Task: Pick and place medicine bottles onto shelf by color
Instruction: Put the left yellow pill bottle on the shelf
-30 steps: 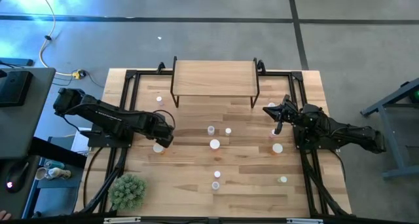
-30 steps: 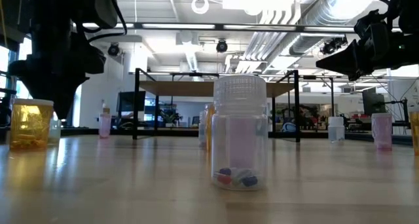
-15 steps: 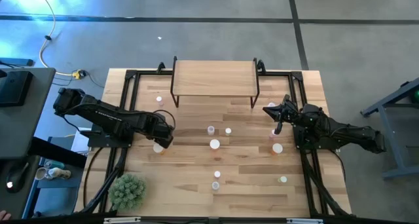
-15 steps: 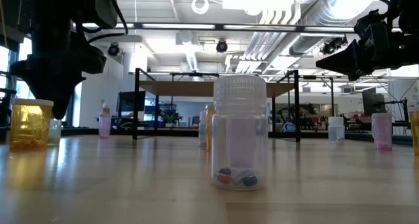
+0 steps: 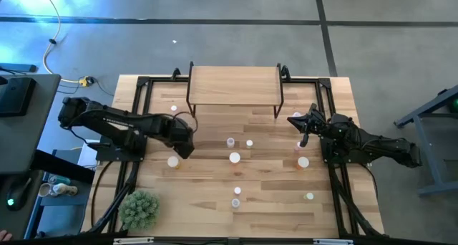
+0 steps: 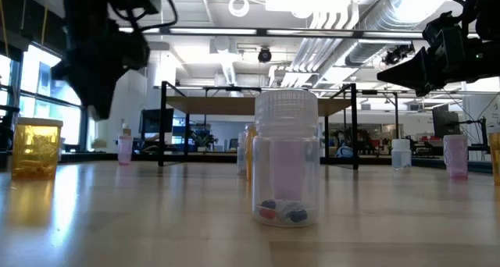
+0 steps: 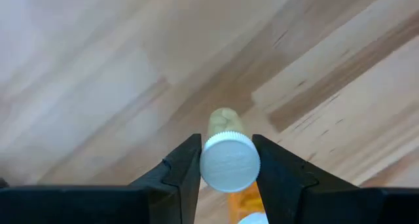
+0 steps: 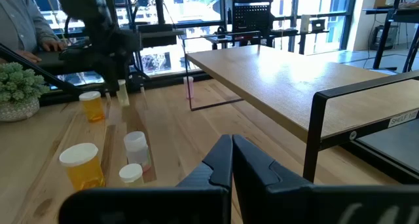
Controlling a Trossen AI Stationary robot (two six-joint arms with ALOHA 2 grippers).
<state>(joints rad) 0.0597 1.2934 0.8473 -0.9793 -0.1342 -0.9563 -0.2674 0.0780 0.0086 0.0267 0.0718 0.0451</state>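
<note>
Open-plan lab: exposed ceiling ducts (image 6: 367, 25), glass partitions (image 8: 262, 21)

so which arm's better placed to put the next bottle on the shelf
Left. The left gripper already holds a yellow-green bottle lifted off the table, near the shelf. The right gripper is shut and empty, waiting near the table's right edge.

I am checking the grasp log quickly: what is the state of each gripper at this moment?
Left gripper: shut on a yellow-green bottle, lifted above the table.
Right gripper: shut, holding nothing, near the shelf.
</note>
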